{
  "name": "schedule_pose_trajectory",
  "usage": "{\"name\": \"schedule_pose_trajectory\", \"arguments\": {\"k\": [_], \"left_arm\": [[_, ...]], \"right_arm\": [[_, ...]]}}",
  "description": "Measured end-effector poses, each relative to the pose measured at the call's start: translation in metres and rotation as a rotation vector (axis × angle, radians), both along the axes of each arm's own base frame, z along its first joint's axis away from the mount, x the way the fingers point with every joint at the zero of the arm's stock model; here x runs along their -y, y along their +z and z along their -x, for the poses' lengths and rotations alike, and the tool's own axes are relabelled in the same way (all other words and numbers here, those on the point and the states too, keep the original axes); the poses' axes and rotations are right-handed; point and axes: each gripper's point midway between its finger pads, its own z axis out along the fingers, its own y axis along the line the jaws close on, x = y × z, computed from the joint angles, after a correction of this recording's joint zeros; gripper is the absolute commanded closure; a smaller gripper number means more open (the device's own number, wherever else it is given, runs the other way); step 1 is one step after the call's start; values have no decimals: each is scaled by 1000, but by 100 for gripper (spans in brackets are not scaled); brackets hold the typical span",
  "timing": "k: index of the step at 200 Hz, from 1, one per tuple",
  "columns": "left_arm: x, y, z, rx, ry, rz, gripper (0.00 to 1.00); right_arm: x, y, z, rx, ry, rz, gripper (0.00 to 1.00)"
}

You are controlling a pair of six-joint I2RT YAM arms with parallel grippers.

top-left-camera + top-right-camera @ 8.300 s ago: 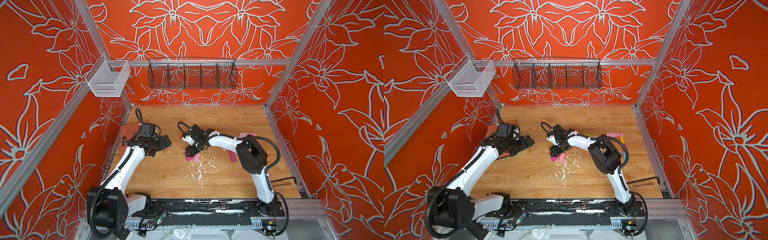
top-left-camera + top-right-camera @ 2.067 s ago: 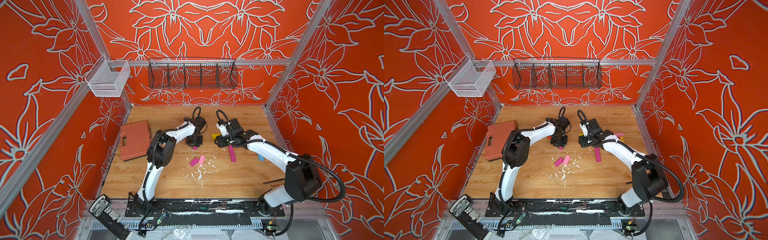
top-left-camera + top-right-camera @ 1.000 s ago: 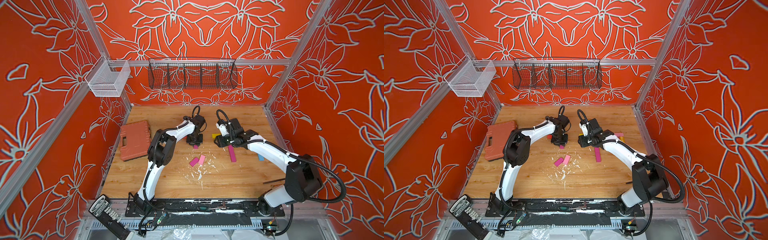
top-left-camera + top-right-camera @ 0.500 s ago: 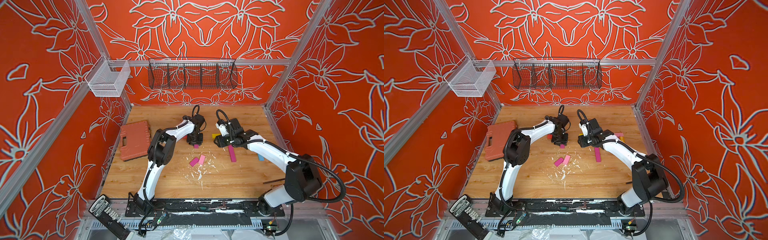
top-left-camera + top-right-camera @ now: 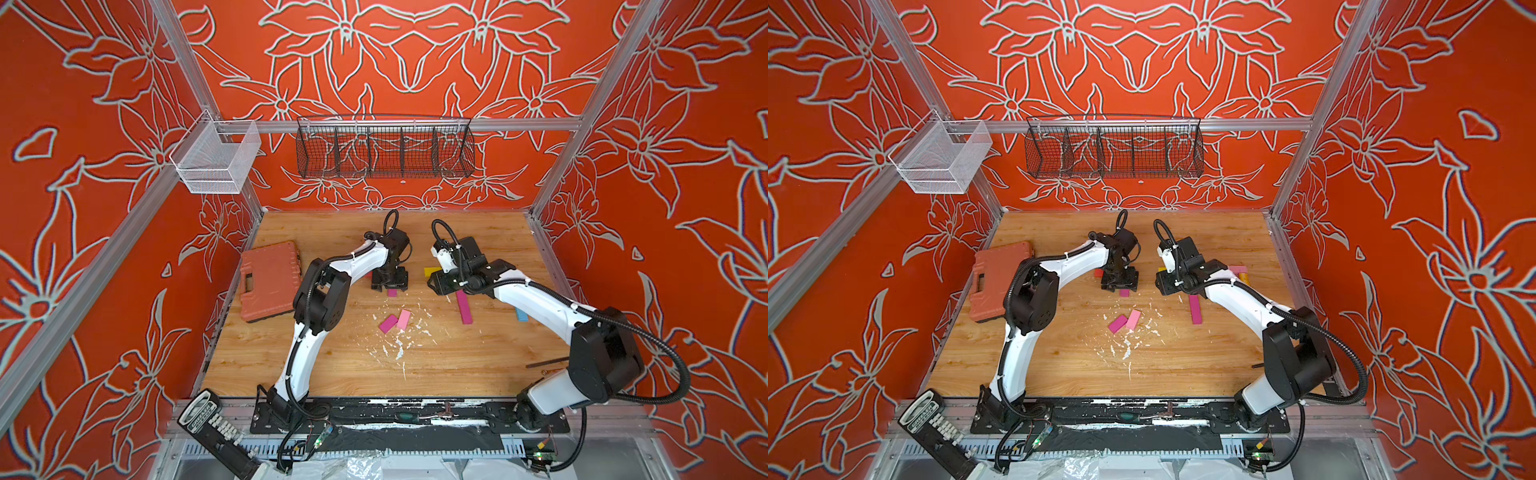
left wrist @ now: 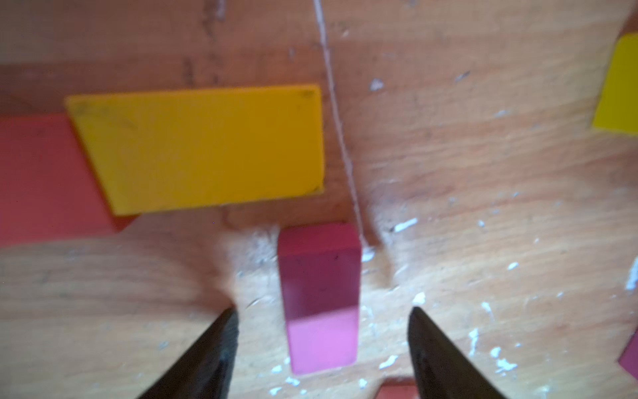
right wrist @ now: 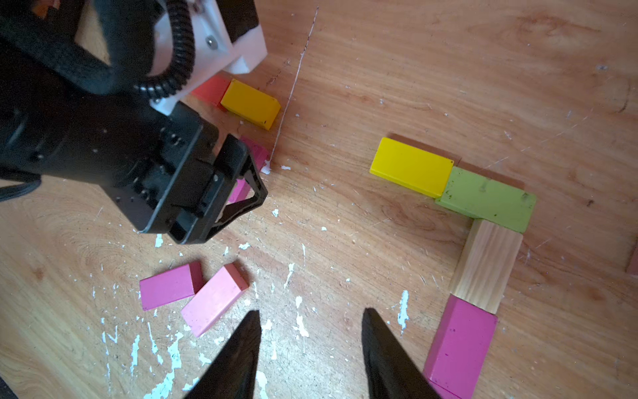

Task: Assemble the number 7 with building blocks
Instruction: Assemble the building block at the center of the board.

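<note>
My left gripper [image 6: 322, 311] is open low over the table, its fingers either side of a magenta block [image 6: 319, 297] that lies flat and free. That block sits just below a yellow block [image 6: 207, 148] that adjoins a red block [image 6: 38, 176]. In both top views the left gripper [image 5: 389, 284] [image 5: 1119, 284] is mid-table. My right gripper [image 7: 310, 312] is open and holds nothing. Beside it lies an L-like row: yellow [image 7: 411, 165], green [image 7: 486, 198], bare wood [image 7: 486, 266], magenta [image 7: 459, 345]. A loose magenta block [image 7: 169, 285] and a light pink block [image 7: 214, 298] lie together.
A red-brown tool case [image 5: 270, 280] lies at the table's left side. A blue block [image 5: 521, 314] shows under the right arm. Pink and yellow blocks [image 5: 1239, 270] lie behind the right arm. White flecks are scattered over the middle of the wooden table [image 5: 457, 365].
My left gripper has opened and let go of the magenta block, which now lies on the table below the yellow block. The right arm has not moved.
</note>
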Motion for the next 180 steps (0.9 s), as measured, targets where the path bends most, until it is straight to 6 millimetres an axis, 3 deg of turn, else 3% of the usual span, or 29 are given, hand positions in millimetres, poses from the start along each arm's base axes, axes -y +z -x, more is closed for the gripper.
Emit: {"name": "schedule_pose_trajectory", "arguments": {"k": [42,66,89,135,180], "left_arm": [[-26,49,16,63,7,-5,0],[-52,82,31,121,37,7,3],[-83,104,46,161,88,13,3],[-129,112,86,181,157,7,3],[-144,117,113,207,161,26,3]], "right_arm": [[-4,1,1,4,30,-12,46],[-19,2,2,13,90,-49,43],[-42,-15,7,-7,179,-58,40],[-81,-73,25,-104,312,-21,35],[-90,-90,15,-106,343,10,41]]}}
